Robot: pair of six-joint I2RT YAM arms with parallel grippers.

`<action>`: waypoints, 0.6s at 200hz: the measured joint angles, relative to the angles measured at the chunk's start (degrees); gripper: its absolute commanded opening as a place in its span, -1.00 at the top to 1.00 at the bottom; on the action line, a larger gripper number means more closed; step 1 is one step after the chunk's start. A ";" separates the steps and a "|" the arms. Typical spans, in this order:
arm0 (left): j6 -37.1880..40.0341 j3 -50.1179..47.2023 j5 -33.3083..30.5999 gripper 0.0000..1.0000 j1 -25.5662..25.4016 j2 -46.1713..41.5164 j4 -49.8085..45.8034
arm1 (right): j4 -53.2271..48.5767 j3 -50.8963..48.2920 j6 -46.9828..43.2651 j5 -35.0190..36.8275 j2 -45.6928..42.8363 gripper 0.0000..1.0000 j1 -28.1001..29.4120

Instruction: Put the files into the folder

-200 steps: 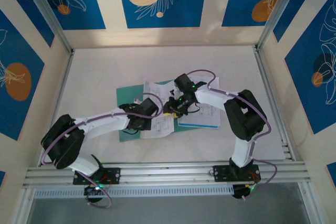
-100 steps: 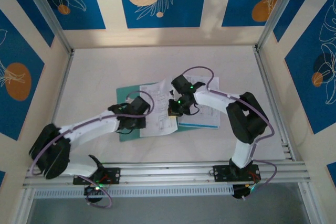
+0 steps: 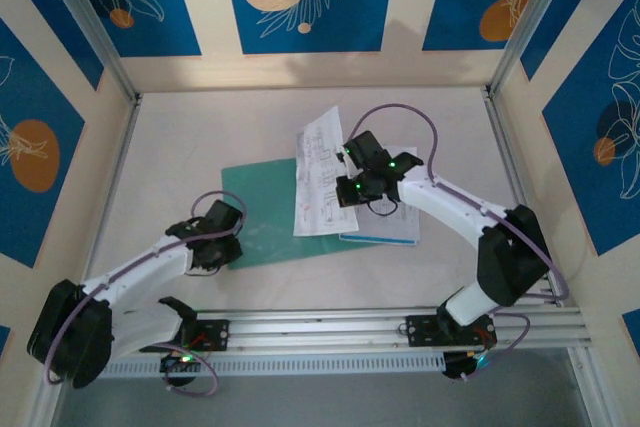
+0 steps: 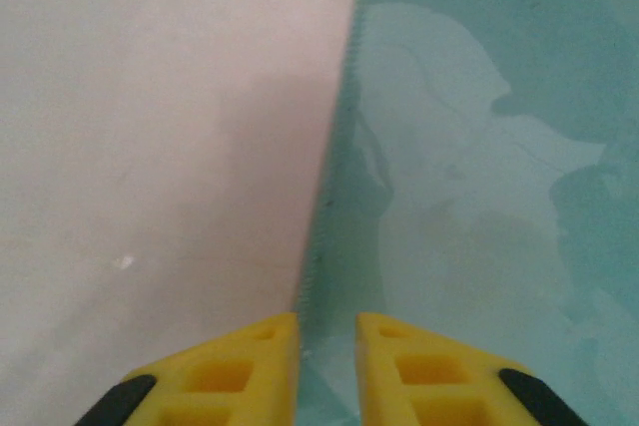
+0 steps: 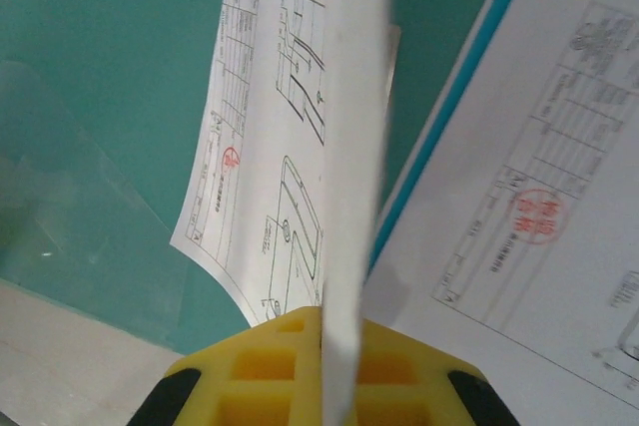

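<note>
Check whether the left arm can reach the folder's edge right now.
Probably yes: the left end effector hangs right over the folder's edge, with nothing in between.

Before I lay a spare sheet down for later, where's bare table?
Bare table: the far strip between back wall and folder, and the left side between rail and folder. Crowded: the middle, with folder, held sheet and blue-edged sheet.
</note>
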 measured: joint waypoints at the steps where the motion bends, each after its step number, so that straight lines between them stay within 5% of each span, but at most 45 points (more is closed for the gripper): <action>1: -0.09 -0.11 0.00 0.70 0.02 -0.11 0.00 | 0.00 -0.11 -0.04 0.02 -0.17 1.00 -0.02; 73: -2.43 -3.61 1.86 1.00 0.61 -0.66 2.78 | 1.09 -5.51 -1.22 0.55 -6.21 1.00 -0.72; 120: -2.34 -3.56 1.99 1.00 0.61 0.44 4.24 | 2.69 -7.13 -0.09 -1.16 -6.03 1.00 0.20</action>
